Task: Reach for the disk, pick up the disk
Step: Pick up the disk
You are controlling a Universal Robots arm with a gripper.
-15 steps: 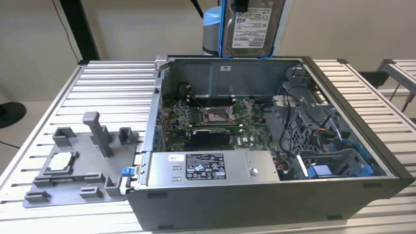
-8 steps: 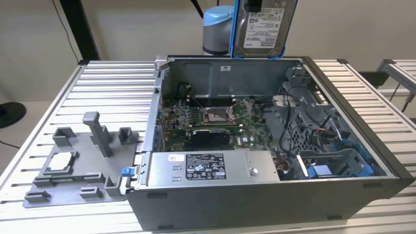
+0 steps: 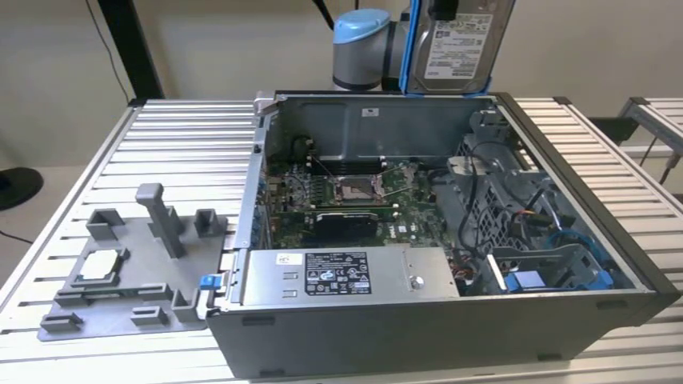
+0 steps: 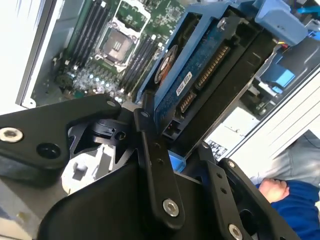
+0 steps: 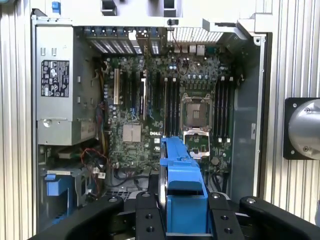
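Disk [image 3: 461, 44]: silver, white label, blue bracket; held upright in the air above the rear wall of the open computer case [image 3: 597, 312], clear of the bench [image 3: 171, 128]. In both wrist views its blue bracket edge [image 5: 182, 195] sat between the black fingers [image 5: 147, 220], which pinched it from both sides. Gripper [image 4: 172, 165]: clamped on the disk, circuit-board face [image 4: 200, 75] exposed in the second wrist view. Motherboard [image 5: 195, 110]: lay below, inside the case. Power supply [image 3: 341, 276]: at the case's front. Grey stand [image 3: 128, 264]: on the bench at the exterior view's left, well apart from the disk. A person's hand [image 4: 272, 190]: seen in the second wrist view.
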